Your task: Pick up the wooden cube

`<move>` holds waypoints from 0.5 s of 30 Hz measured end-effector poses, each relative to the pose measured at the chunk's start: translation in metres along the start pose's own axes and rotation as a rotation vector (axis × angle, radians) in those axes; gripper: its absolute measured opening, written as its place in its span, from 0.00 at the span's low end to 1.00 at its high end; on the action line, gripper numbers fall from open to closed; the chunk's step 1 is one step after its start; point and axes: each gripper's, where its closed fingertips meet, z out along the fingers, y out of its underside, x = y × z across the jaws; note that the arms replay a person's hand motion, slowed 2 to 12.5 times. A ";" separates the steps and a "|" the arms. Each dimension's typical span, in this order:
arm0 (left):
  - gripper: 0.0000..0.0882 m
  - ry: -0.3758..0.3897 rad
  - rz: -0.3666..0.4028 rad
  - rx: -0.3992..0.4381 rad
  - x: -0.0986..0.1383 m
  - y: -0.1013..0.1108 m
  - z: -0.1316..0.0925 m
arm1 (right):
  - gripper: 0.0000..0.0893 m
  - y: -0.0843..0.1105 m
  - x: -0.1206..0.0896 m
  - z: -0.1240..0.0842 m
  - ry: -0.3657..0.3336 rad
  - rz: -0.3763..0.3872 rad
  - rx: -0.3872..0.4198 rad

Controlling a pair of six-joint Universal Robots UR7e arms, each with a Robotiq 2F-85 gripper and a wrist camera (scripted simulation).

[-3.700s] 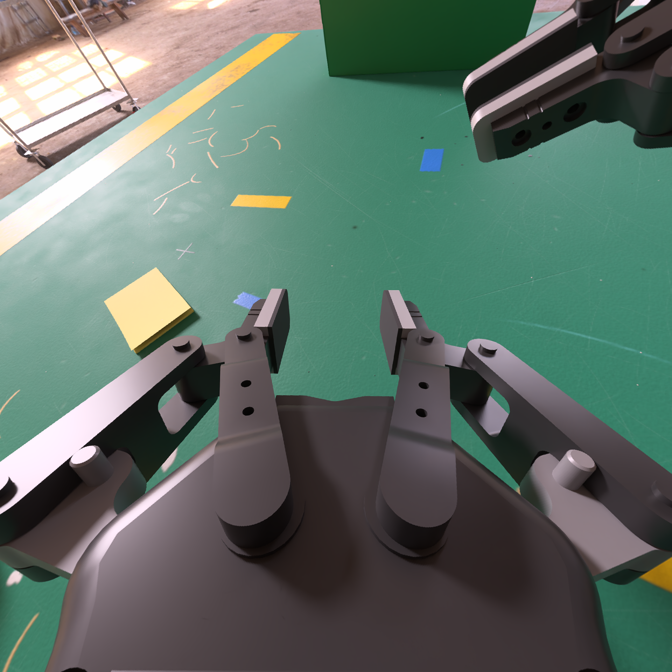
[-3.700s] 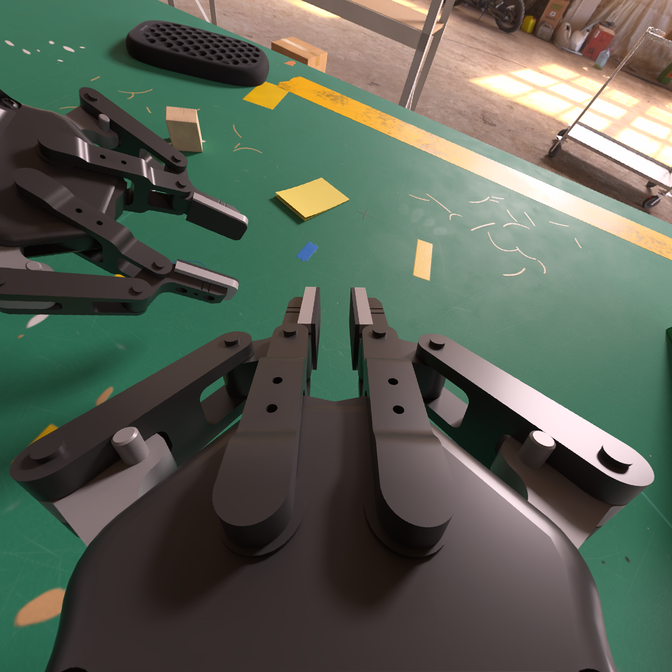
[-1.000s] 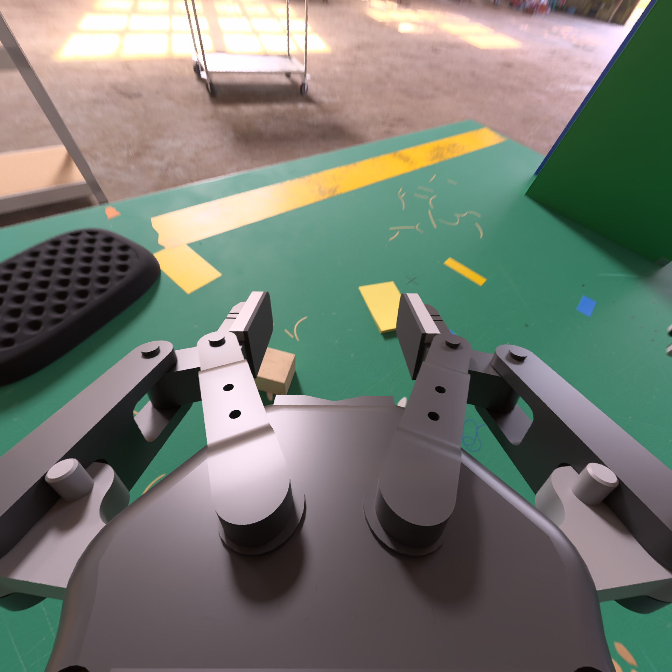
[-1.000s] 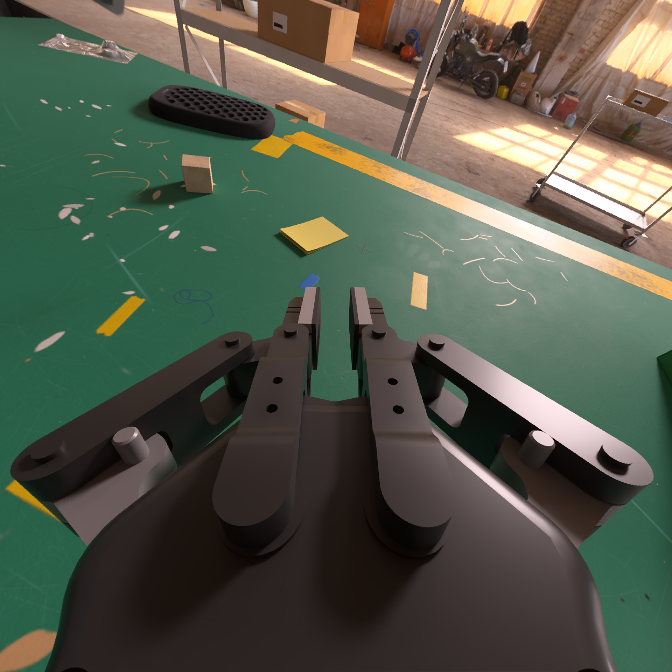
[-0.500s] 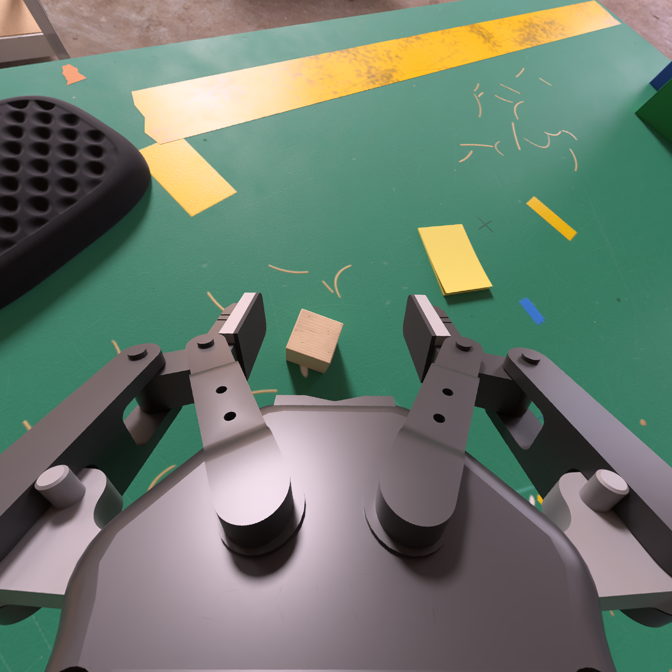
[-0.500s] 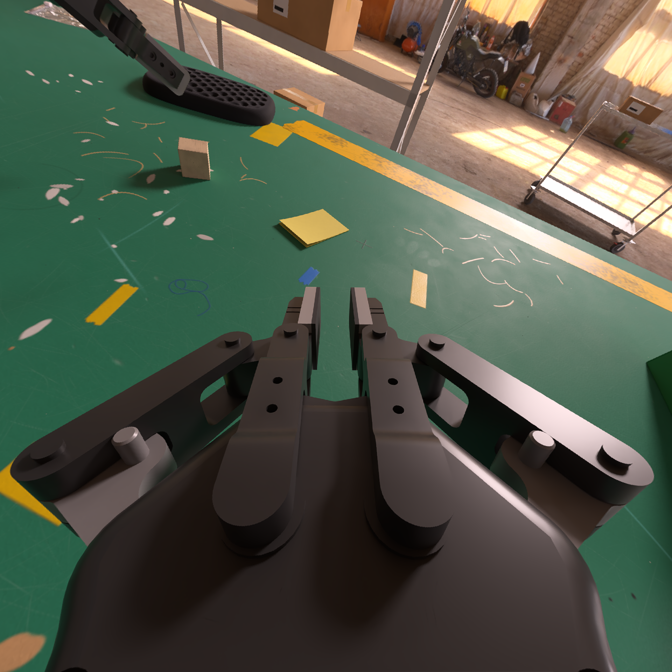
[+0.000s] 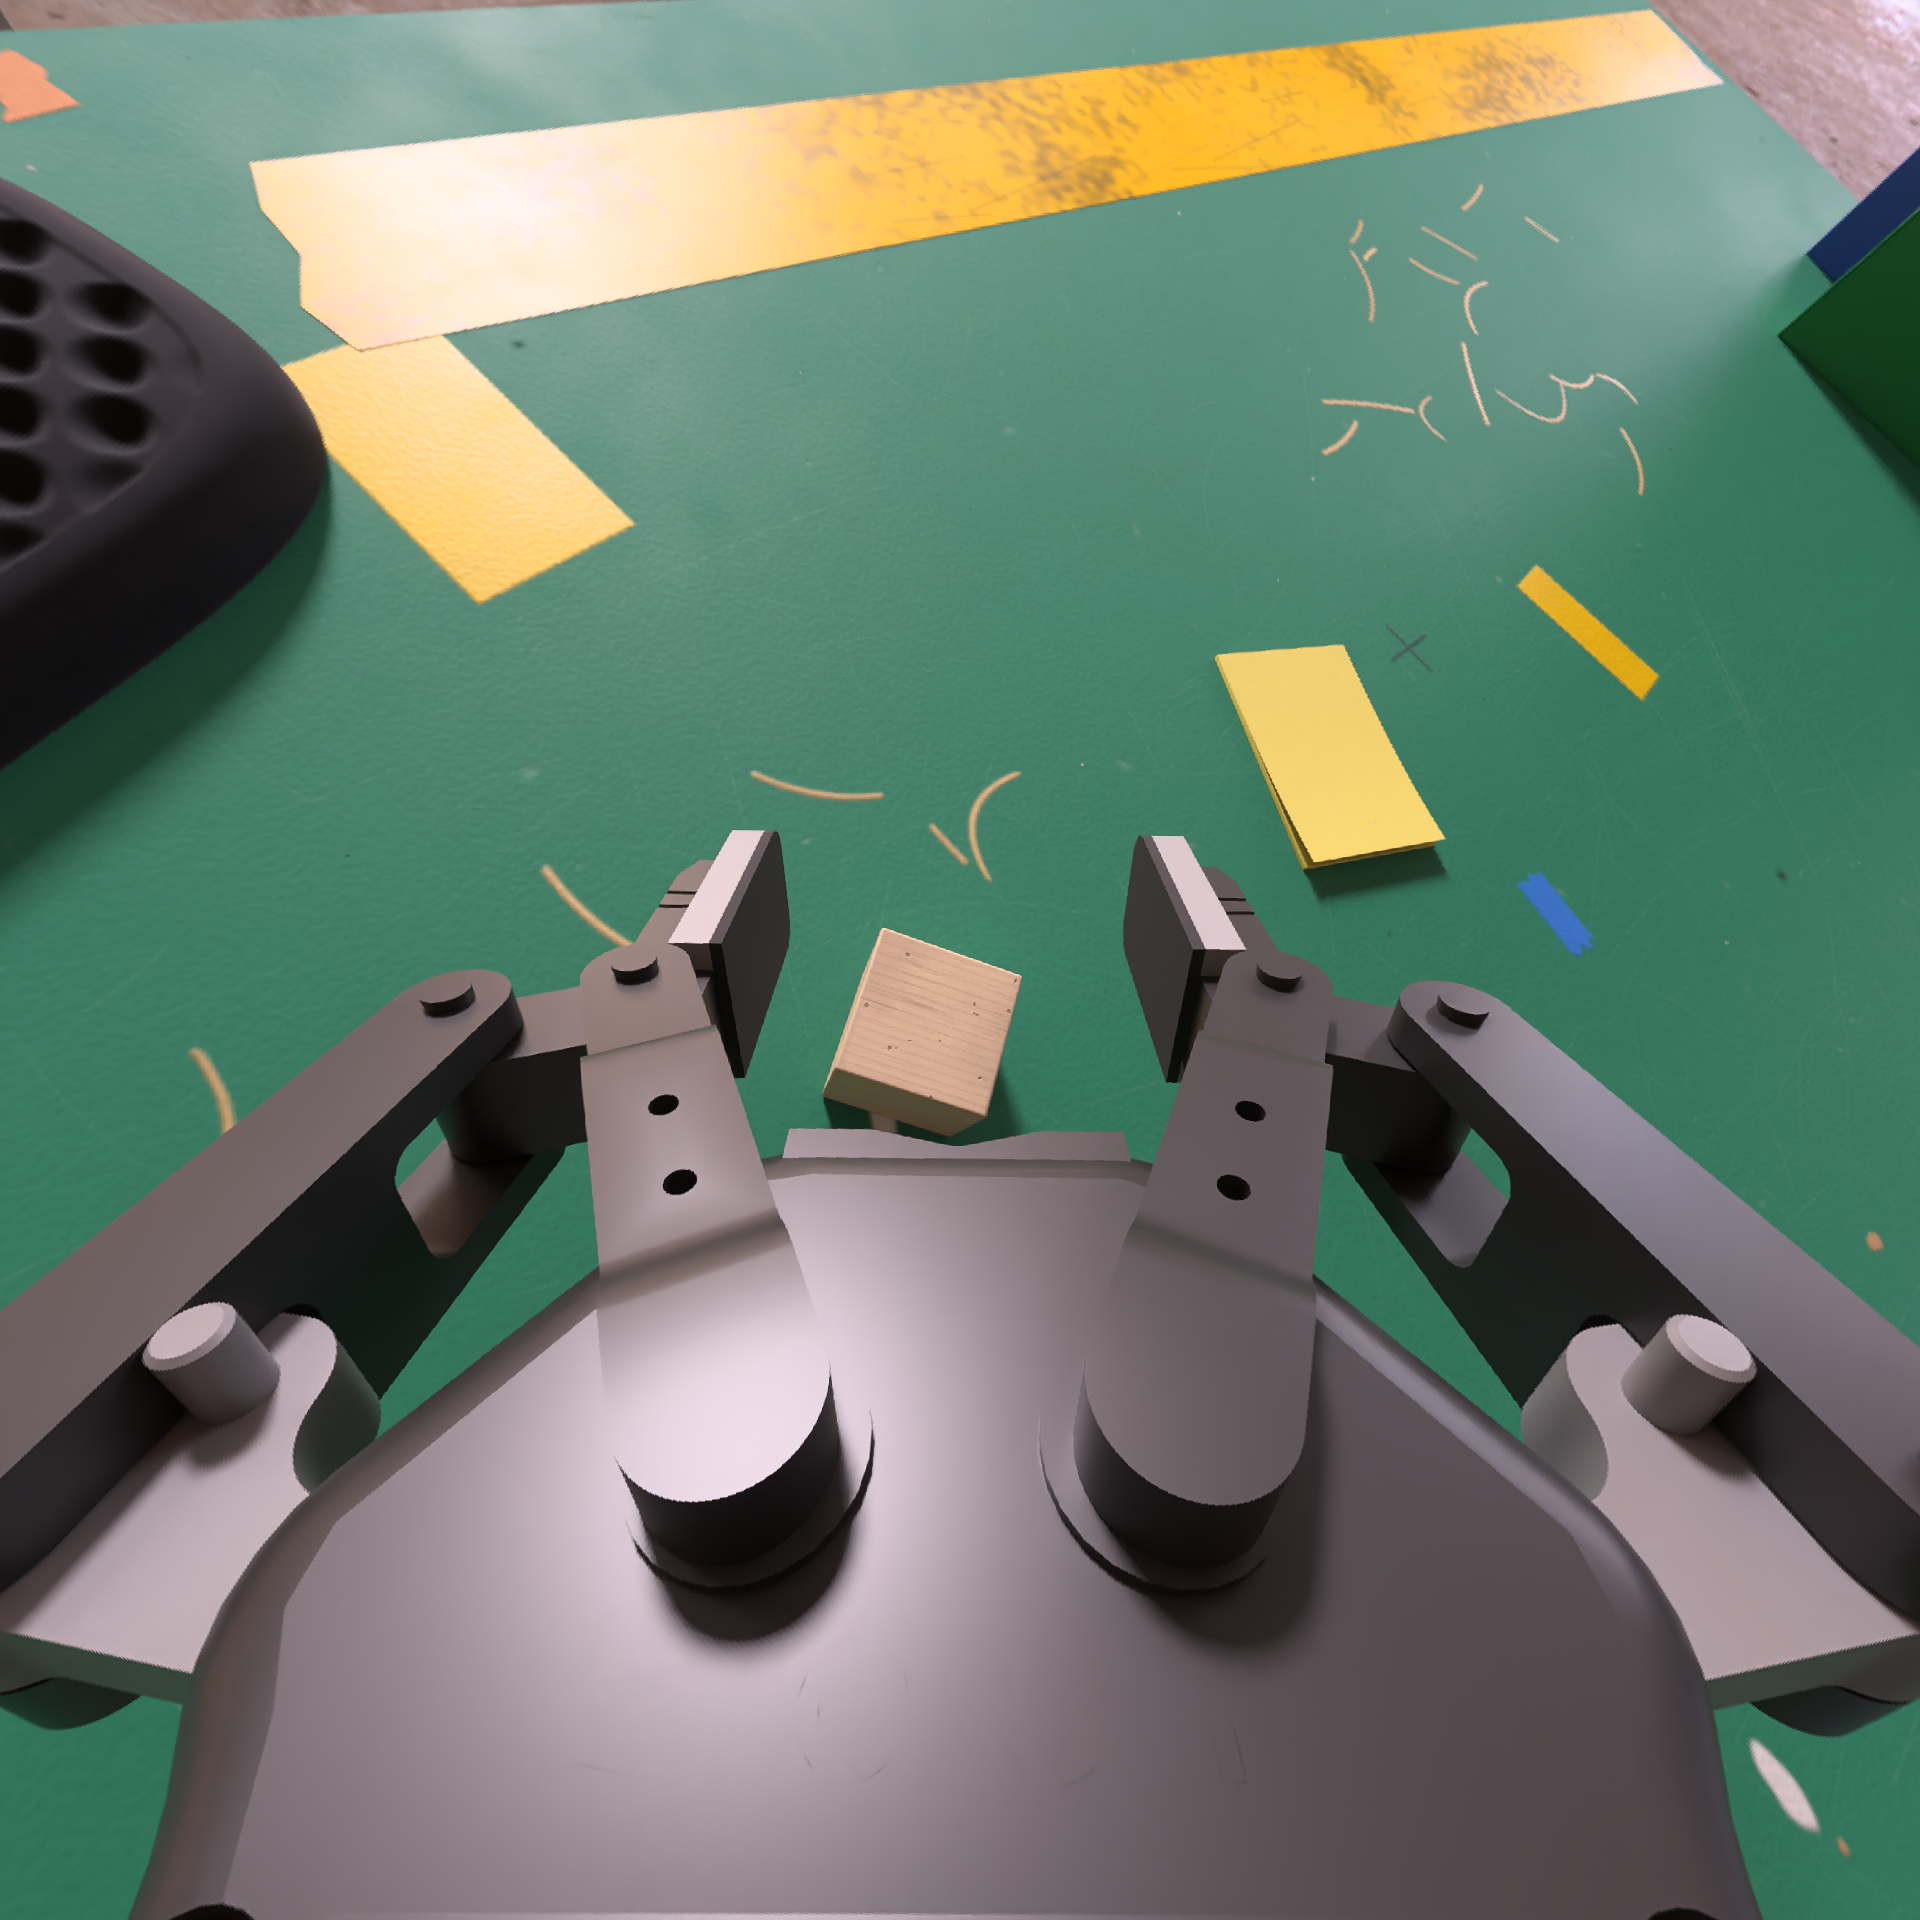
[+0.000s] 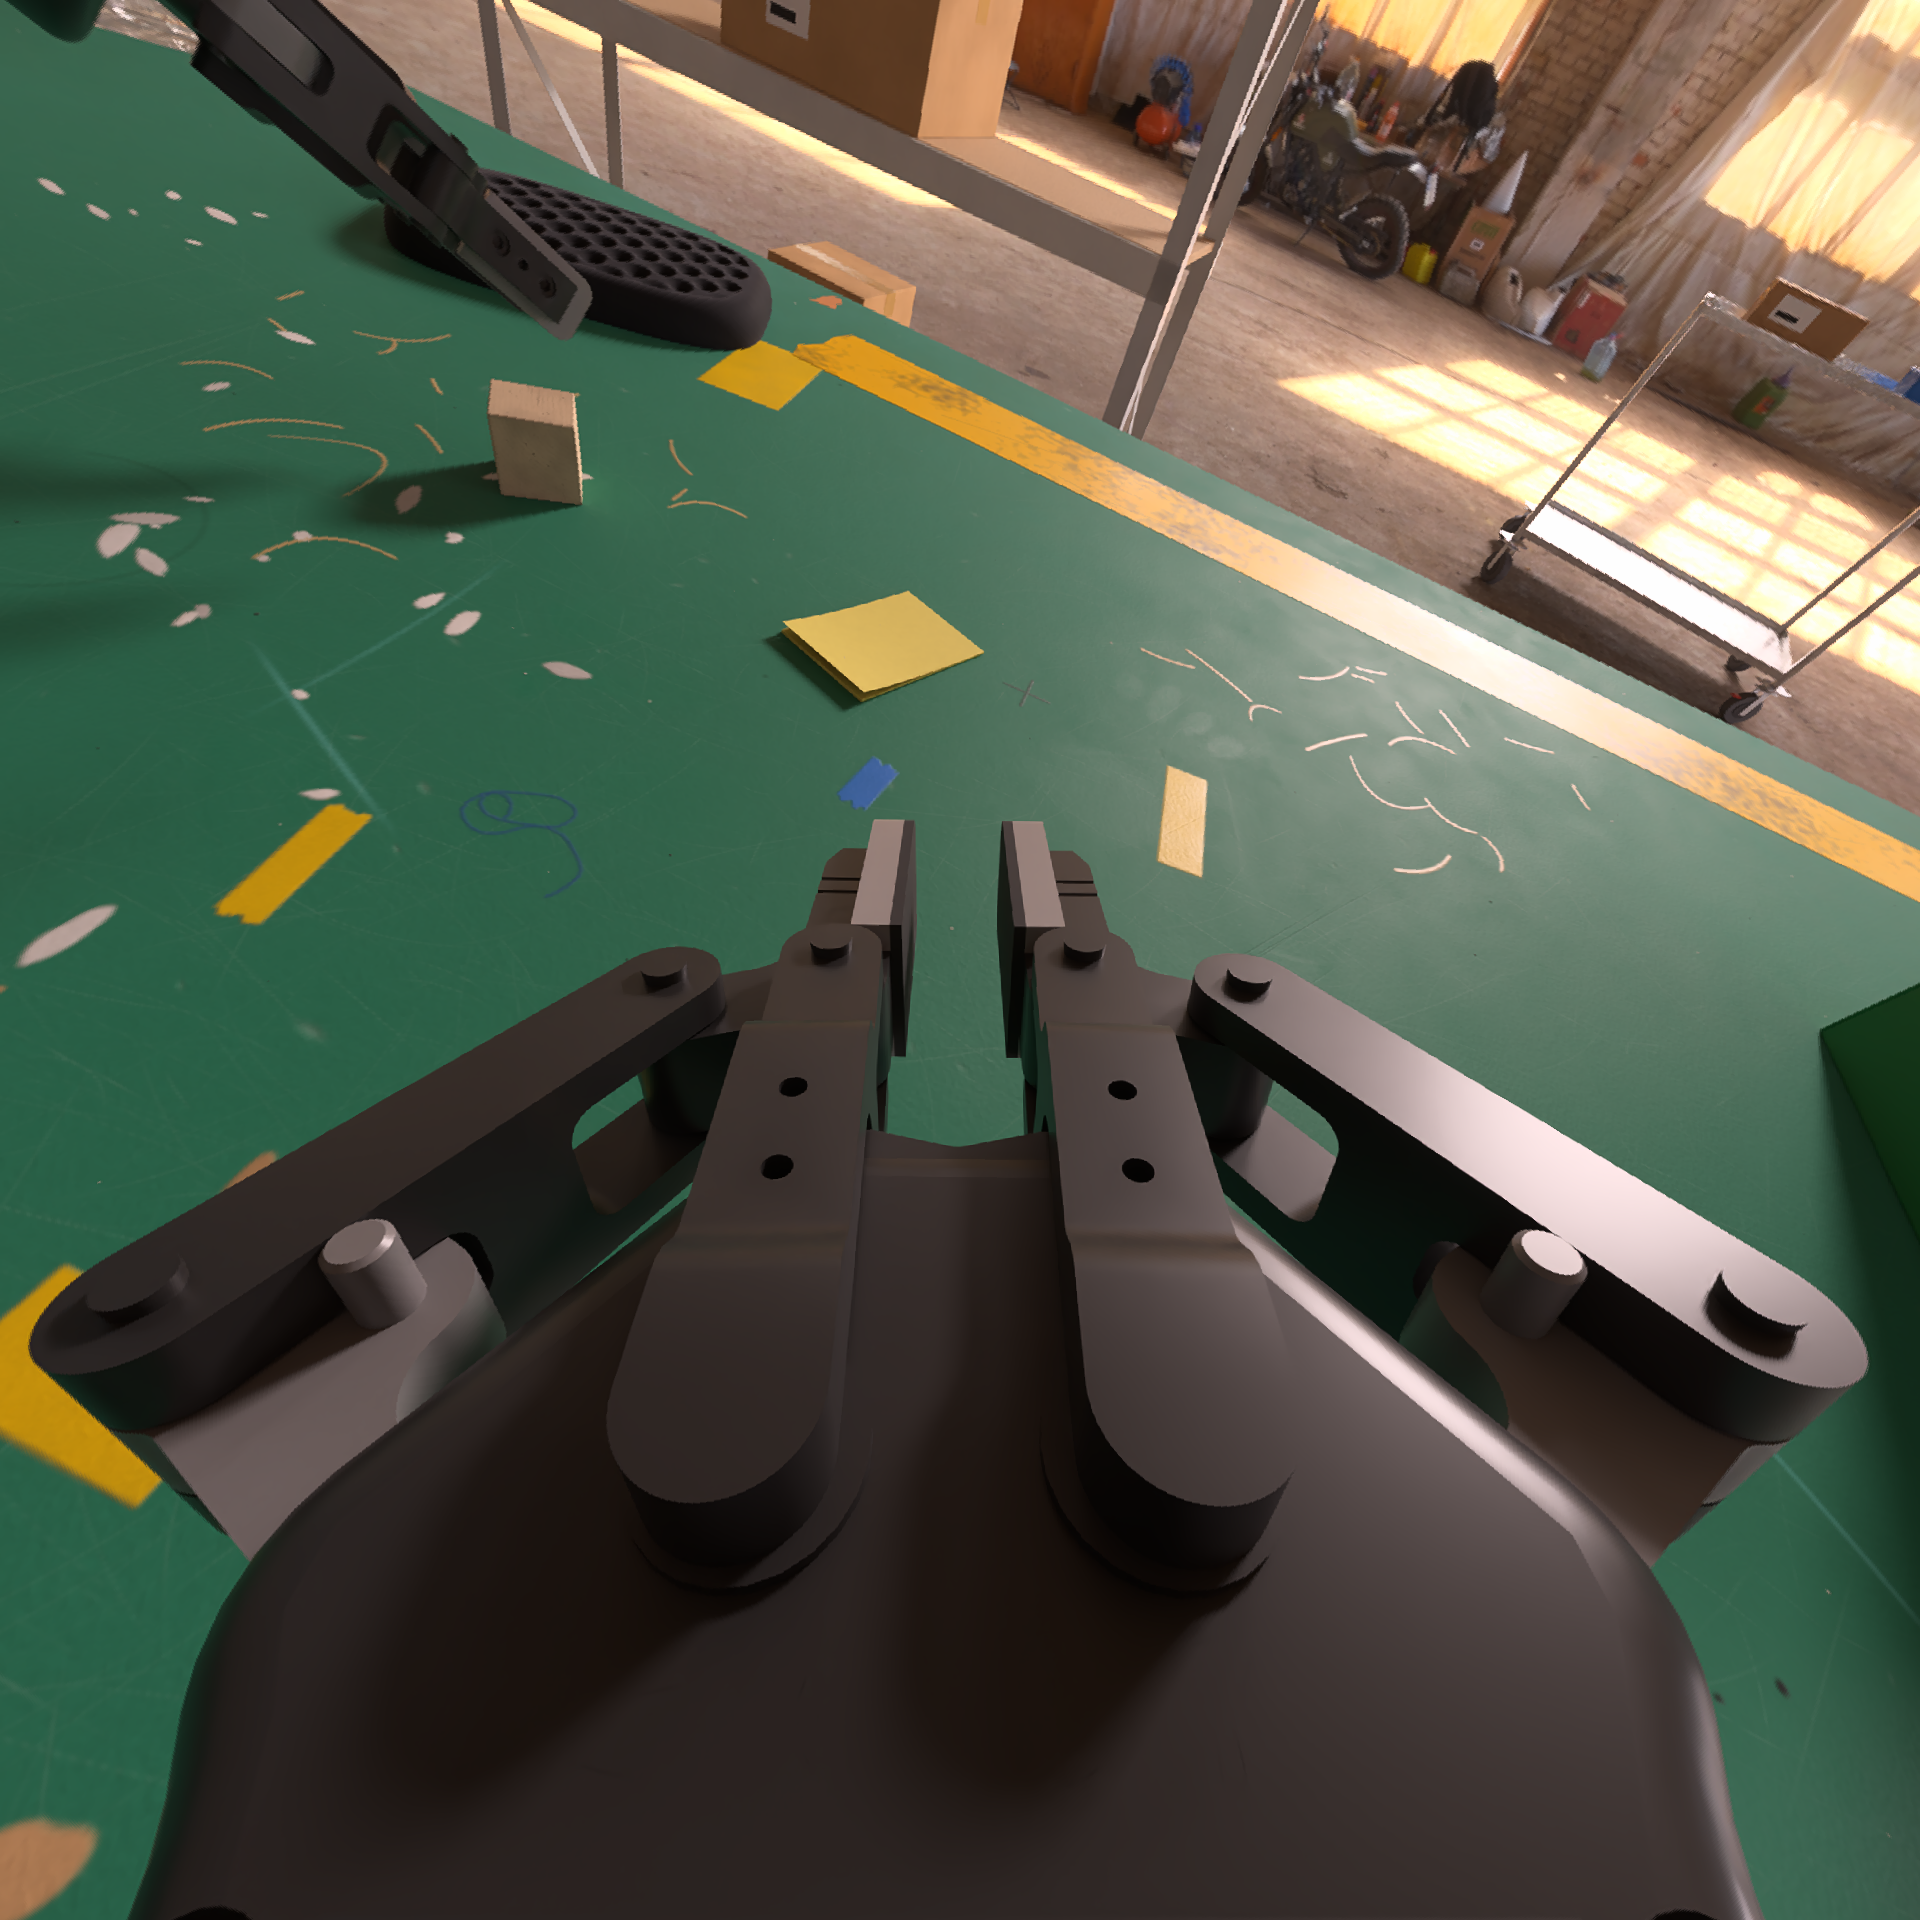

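Now the left hand (image 7: 956, 935) hovers wide above the wooden cube (image 7: 928, 1027), which sits on the green table (image 7: 935, 540) between its fingers, untouched. Well apart, the right hand (image 8: 957, 914) is narrowed, empty.

The green table (image 7: 935, 540) carries a wooden cube (image 7: 928, 1029), a yellow pad (image 7: 1325, 753), a black perforated mat (image 7: 114, 447), a green box (image 7: 1870, 332), yellow and blue tape strips, and scattered pale shavings.
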 end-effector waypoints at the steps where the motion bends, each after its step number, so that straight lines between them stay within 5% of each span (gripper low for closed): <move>1: 0.66 0.007 0.002 -0.005 0.000 0.001 0.002 | 0.16 0.000 0.000 0.000 -0.001 0.001 0.000; 8: 0.64 0.017 0.039 -0.040 -0.005 0.011 0.015 | 0.16 0.000 -0.001 0.001 -0.007 0.001 -0.004; 15: 0.49 0.019 0.114 0.001 -0.010 0.009 0.019 | 0.16 0.000 -0.003 0.001 -0.010 -0.009 -0.006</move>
